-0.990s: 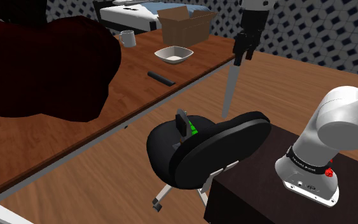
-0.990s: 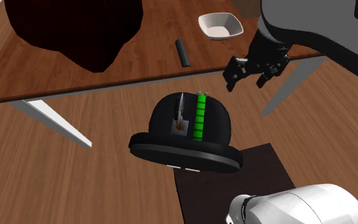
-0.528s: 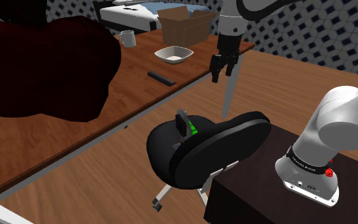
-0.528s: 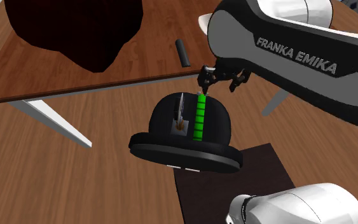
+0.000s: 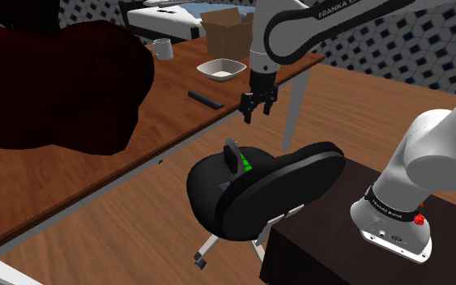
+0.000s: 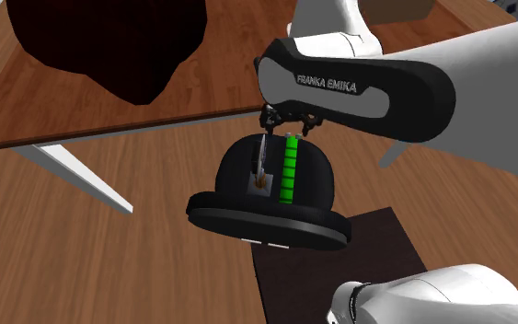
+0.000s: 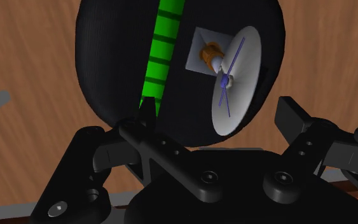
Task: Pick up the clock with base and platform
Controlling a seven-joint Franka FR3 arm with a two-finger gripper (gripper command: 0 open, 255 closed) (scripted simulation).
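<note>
**Clock** (image 6: 260, 167): pale round face with thin blue hands, standing on edge on a small square grey platform with a brown-orange hub. It stands on the seat of a black office chair (image 5: 254, 190) at the centre of the shoulder view. A bright green striped bar (image 6: 290, 171) lies just beside it on the same seat

**Pincer** (image 5: 257, 112): all black, its fingers (image 7: 147, 118) spread wide and holding nothing. It hangs above the chair seat, apart from the clock. In the wrist view the clock face lies in the gap between the two fingers, and neither touches it

**Desk** (image 5: 56, 186): wooden top running from the lower left to the upper right of the shoulder view, behind the chair. On it:
- a large dark red mass (image 5: 48, 81), upper left
- a short black bar (image 5: 206, 99), near the front edge
- a white bowl (image 5: 220, 69)
- a white mug (image 5: 164, 50)
- an open cardboard box (image 5: 234, 31), at the far end

**Bed** (image 5: 169, 14): at the top edge of the shoulder view, beyond the desk

**Stand** (image 5: 315, 243): dark box, lower right of the shoulder view, carrying the white arm (image 5: 428, 170)

**Floor** (image 5: 121, 243): wood planks under the chair
</note>
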